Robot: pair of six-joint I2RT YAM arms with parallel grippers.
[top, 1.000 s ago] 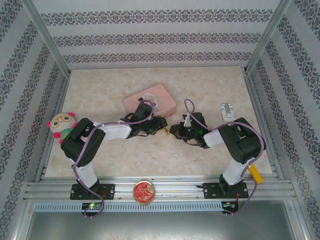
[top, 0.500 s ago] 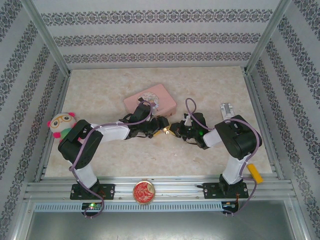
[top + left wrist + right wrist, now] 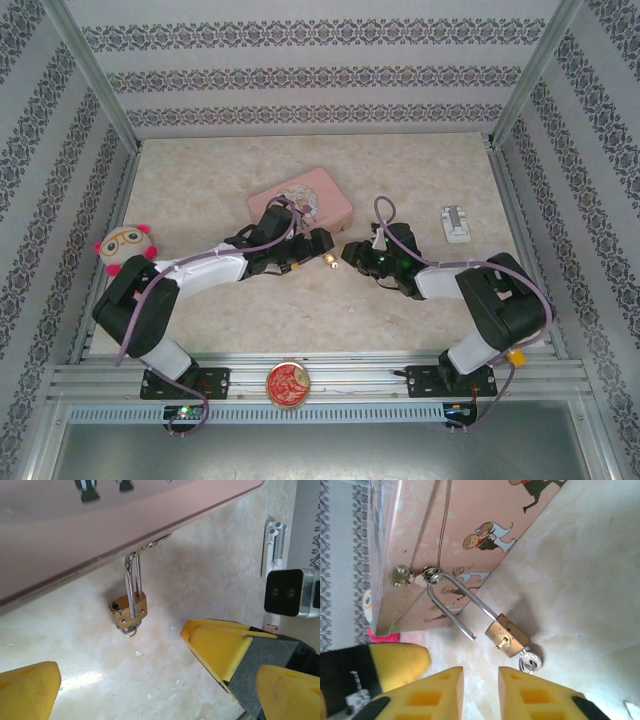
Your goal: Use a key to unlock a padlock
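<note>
Both the left gripper (image 3: 160, 692) and right gripper (image 3: 481, 690) are open and hold nothing. Just past them the padlock (image 3: 507, 636) lies on the bench (image 3: 590, 580), its loop popped out but hooked on the pink box (image 3: 445, 520). A bump could click it shut.

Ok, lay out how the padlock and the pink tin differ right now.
Size: the padlock is tiny, the pink tin far larger. Look: the padlock is plain brass-gold with a silvery shackle; the tin is pink with printed cartoon figures. State: the padlock's shackle stands open, one end free of the body; whether the tin is shut I cannot tell. Shared: both rest on the table, joined at the tin's clasp.
</note>
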